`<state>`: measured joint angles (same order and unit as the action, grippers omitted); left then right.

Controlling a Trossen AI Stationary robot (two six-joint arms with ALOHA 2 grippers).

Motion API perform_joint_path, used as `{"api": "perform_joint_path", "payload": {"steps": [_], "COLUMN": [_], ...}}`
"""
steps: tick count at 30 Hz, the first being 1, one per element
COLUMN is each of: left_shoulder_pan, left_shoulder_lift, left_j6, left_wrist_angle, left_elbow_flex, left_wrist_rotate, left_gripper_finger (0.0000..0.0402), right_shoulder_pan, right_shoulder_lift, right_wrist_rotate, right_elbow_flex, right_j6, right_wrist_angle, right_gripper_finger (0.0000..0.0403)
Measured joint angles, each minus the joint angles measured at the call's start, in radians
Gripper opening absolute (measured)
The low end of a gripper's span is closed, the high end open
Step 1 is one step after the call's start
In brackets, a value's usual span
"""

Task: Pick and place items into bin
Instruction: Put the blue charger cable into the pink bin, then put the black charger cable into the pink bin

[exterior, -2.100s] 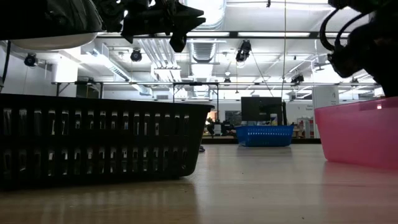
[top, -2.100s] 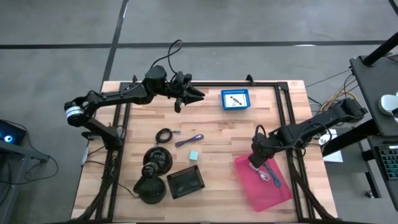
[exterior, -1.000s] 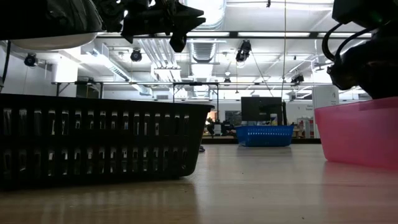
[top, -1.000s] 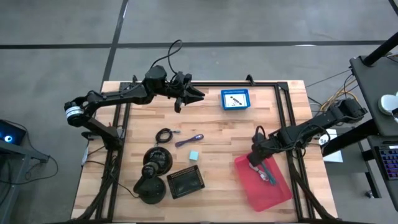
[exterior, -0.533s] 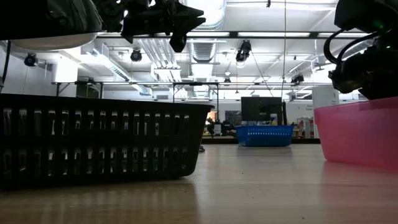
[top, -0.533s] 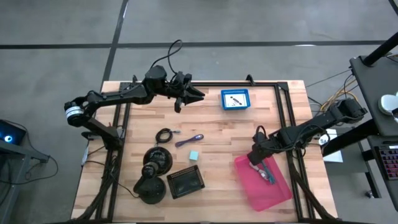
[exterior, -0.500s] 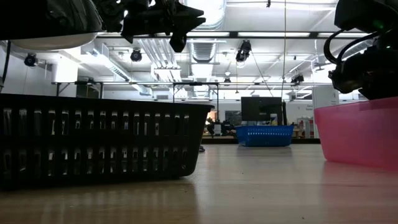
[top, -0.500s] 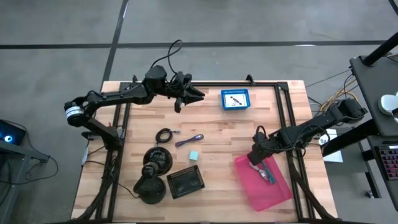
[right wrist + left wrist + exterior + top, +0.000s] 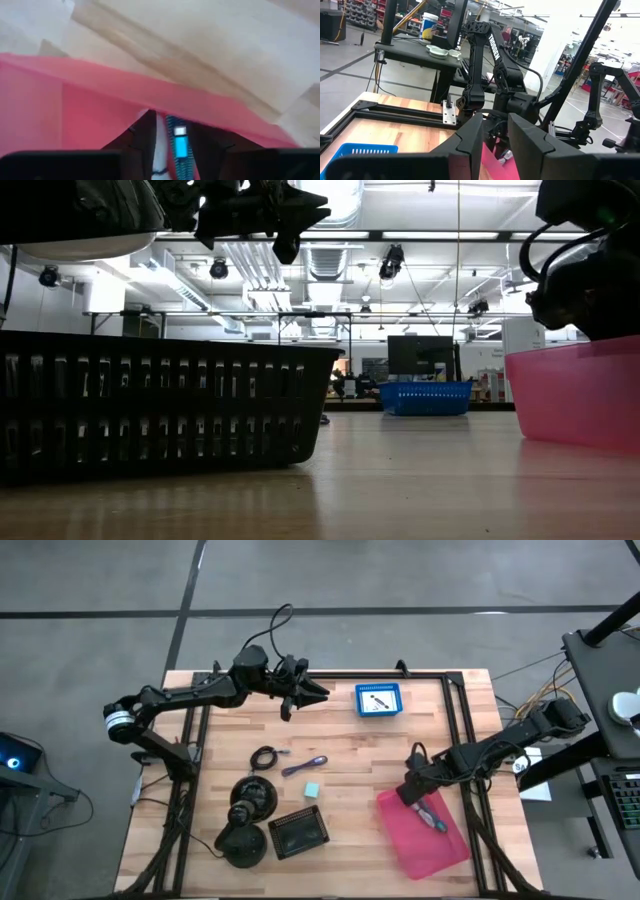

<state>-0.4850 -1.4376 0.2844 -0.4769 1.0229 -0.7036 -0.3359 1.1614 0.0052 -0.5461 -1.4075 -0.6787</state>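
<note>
right hand (image 9: pixel 412 792) over pink bin (image 9: pixel 405 840) | grip state unclear to us | we'd lift straight clear of teal-handled tool (image 9: pixel 434 817)

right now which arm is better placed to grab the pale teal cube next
Probably the right. Its gripper sits at the pink plastic bin's far edge, with open wood between it and the pale teal cube. The left gripper hovers at the table's far edge.

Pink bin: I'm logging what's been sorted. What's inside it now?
In the pink bin lies a teal-handled tool near the right gripper. Anything under that gripper is covered.
</note>
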Motion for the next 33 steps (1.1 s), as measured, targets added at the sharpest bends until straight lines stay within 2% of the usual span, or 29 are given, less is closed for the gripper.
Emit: {"api": "perform_joint_path", "payload": {"steps": [8,12,17,22,27,33], "left_shoulder_pan": [0.0,0.0,0.0,0.0,0.0,0.0], "left_shoulder_lift": [0.0,0.0,0.0,0.0,0.0,0.0], "left_j6": [-0.002,-0.002,-0.002,-0.001,0.003,0.092], "left_wrist_angle": [0.0,0.0,0.0,0.0,0.016,0.052], "left_elbow_flex": [0.0,0.0,0.0,0.0,0.0,0.0], "left_wrist_rotate": [0.0,0.0,0.0,0.0,0.0,-0.002], "left_gripper_finger": [0.0076,0.0076,0.0076,0.0076,0.0076,0.0076], "right_shoulder_pan": [0.0,0.0,0.0,0.0,0.0,0.0], "right_shoulder_lift": [-0.001,-0.001,-0.001,-0.002,-0.011,-0.066], "right_wrist_rotate": [-0.102,-0.091,-0.026,0.113,0.342,0.629], "right_elbow_flex": [-0.025,-0.066,-0.143,-0.239,-0.338,-0.489], "right_j6": [0.0,0.011,0.093,0.207,0.321,0.52], "right_wrist_angle": [0.013,0.014,0.014,0.015,0.015,0.037], "right_gripper_finger": [0.0123,0.0125,0.012,0.0113,0.0106,0.0098]}}
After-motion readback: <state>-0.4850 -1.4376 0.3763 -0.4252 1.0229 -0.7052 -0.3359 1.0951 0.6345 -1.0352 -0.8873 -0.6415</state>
